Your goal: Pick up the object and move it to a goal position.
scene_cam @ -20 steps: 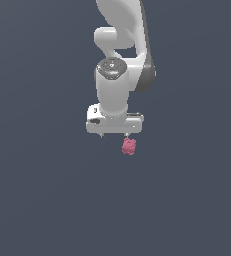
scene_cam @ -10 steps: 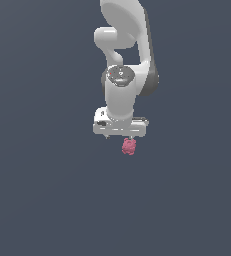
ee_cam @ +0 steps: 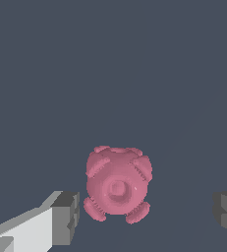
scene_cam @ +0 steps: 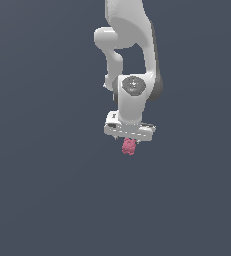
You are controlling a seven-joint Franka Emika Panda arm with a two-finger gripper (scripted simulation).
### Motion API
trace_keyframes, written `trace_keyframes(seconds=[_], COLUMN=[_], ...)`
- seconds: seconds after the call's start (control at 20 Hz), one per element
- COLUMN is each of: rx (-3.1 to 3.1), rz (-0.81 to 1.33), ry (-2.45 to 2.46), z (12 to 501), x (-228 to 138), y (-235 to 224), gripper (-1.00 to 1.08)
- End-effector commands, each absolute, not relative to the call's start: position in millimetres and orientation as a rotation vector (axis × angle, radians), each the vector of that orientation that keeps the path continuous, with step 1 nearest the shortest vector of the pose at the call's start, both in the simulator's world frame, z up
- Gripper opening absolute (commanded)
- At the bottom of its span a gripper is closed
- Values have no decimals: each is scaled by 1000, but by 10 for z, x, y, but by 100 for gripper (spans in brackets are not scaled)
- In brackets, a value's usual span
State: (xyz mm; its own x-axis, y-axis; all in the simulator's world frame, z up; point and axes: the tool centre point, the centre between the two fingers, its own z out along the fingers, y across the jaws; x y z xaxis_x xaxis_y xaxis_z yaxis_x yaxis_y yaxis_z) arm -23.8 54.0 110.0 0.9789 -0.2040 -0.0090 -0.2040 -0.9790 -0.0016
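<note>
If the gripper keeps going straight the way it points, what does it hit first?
Most likely the pink blob: it sits between the open gripper's fingers, just ahead. How far ahead is unclear.

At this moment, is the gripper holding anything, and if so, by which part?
Nothing is held. In the wrist view the pinkish-red bumpy blob sits between the gripper's two fingers, with clear gaps on both sides, so the jaws stand open around it.

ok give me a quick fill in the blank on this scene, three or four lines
1. The lumpy blob is coloured ____.
2. In the wrist view the blob sits ____ the tool's two dark fingertips.
3. The tool is ____, with gaps on both sides of the blob.
4. In the exterior view the arm is coloured ____.

Missing words: pinkish-red; between; open; white
</note>
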Motion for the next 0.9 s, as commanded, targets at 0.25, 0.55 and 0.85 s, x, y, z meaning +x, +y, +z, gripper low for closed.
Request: trace_keyframes(seconds=[0.25, 0.55, 0.85], rx=[-3114, -3112, -3112], rz=[2, 1, 1], ry=[415, 427, 428], z=[928, 902, 780], x=[-320, -335, -340], y=[691, 715, 715], gripper=[100, 100, 100])
